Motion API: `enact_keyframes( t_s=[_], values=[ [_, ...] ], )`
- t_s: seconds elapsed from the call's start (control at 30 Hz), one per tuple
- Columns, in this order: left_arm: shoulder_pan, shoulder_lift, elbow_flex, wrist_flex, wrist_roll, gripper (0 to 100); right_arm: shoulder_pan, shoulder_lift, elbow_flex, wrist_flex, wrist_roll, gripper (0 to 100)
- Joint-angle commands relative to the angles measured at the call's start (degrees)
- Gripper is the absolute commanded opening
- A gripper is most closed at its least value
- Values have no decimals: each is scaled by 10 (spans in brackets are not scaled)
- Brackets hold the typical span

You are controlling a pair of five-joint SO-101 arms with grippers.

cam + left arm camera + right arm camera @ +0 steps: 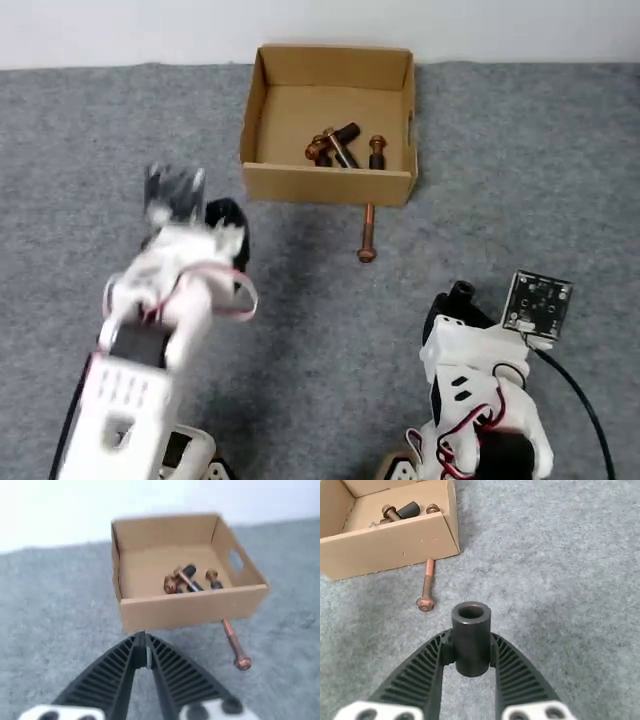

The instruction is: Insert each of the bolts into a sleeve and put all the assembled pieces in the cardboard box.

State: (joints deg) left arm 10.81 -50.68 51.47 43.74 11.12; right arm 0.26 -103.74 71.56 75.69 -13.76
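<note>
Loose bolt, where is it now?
In the high view the loose bolt lies on the grey mat at the foot of the cardboard box's front wall, toward its right corner, head pointing toward me.

This looks like a robot lab. A grey felt mat (pixel 540 170) covers the table, with a white wall (pixel 120 30) at its far edge. The left arm (pixel 165 290) and right arm (pixel 480 380), white with loose wires, sit at the near edge, facing a cardboard box (pixel 330 185).
</note>
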Motion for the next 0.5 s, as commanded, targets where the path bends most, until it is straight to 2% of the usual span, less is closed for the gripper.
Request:
enact_keyframes(
  t_s=[0.0,0.27,0.47],
  values=[
    [4,178,-119,-14,-8,8,7,-1,-4,-16,6,8],
    [54,439,-275,7,-11,23,9,-1,-4,-16,7,8],
    [118,542,-406,95,19,224,9,0,-3,-16,7,8]
  ],
)
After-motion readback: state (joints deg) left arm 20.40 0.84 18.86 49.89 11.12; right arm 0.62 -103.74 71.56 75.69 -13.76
